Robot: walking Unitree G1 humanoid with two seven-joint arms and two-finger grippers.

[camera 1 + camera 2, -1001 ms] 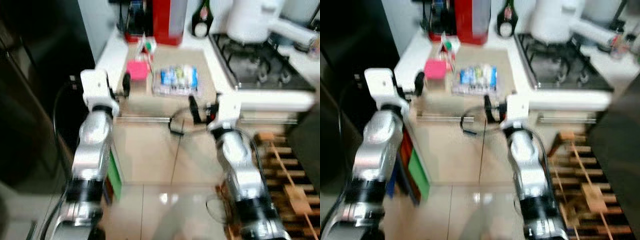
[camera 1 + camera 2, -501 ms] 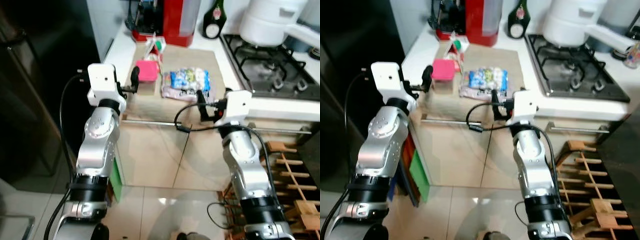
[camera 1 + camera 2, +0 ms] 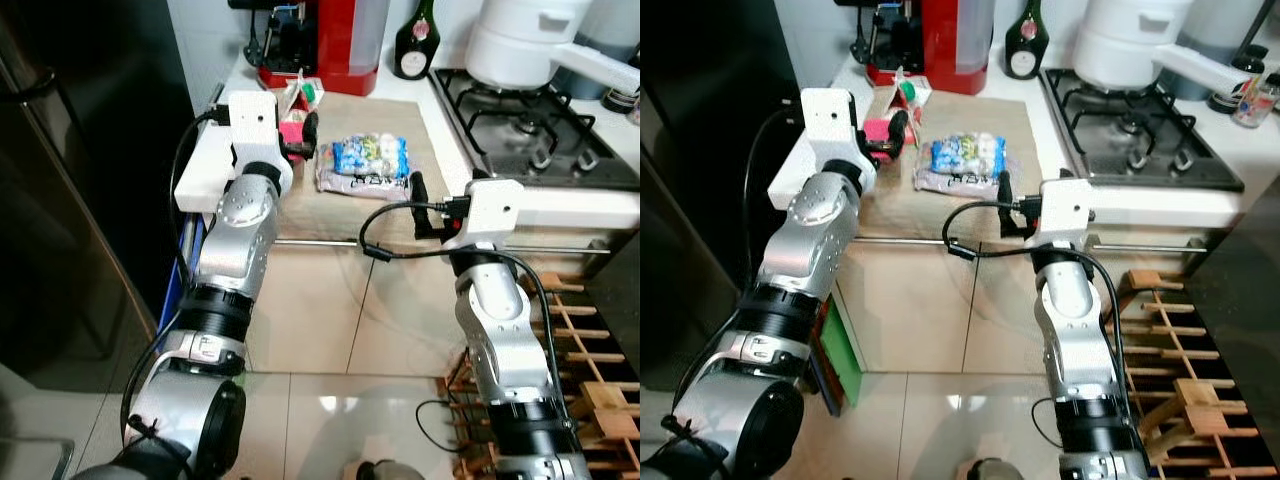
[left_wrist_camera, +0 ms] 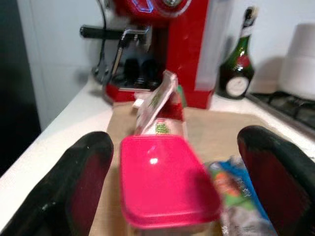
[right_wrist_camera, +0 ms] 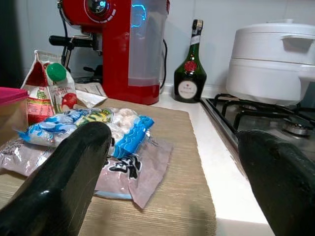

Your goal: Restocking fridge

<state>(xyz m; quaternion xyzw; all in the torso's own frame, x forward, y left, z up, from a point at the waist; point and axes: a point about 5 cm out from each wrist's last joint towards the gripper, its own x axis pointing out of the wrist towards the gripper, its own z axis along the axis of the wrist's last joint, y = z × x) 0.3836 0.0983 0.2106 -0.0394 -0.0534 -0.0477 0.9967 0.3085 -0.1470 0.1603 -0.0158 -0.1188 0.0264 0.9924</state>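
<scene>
A pink-lidded box [image 4: 165, 182] stands on the tan mat [image 3: 425, 125] at the counter's left side. My left gripper [image 4: 174, 140] is open, with one black finger on each side of the box, just short of it. A small carton with a green cap [image 3: 303, 92] stands right behind the box. A bag of blue and white packets [image 3: 362, 160] lies on the mat to the right of the box. My right gripper [image 3: 418, 190] is open at the counter's front edge and points past the bag's right side.
A red coffee machine [image 3: 340, 40], a green bottle [image 3: 412, 45] and a white pot [image 3: 520, 45] on the gas hob [image 3: 530, 125] stand at the back. A black fridge [image 3: 80, 200] is at the left. A wooden rack [image 3: 595, 370] lies on the floor at the right.
My left arm has reached forward over the counter, bringing its gripper up to the pink box. My right gripper stays at the counter edge. The camera has steadied and shifted slightly.
</scene>
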